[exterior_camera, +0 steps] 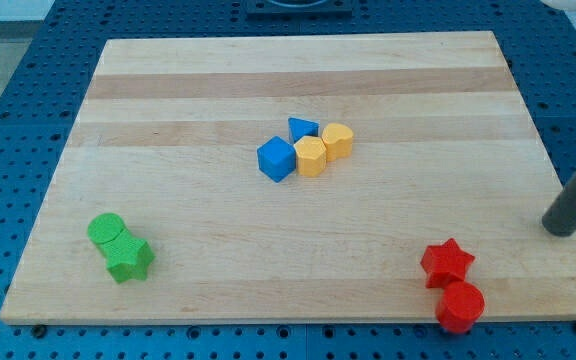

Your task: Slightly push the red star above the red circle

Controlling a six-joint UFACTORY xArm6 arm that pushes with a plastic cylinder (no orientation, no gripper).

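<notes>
The red star (447, 262) lies near the board's lower right corner. The red circle (460, 305) sits just below it, touching it, close to the board's bottom edge. My rod comes in from the view's right edge, and my tip (560, 229) rests on the board's right edge. It stands well to the right of the red star and a little higher in the view, apart from both red blocks.
A blue cube (277, 159), a blue triangle (303, 128) and two yellow blocks (311, 156) (337, 140) cluster at the board's middle. A green circle (106, 231) and a green star (129, 259) touch at lower left. The wooden board (168, 110) lies on a blue pegboard.
</notes>
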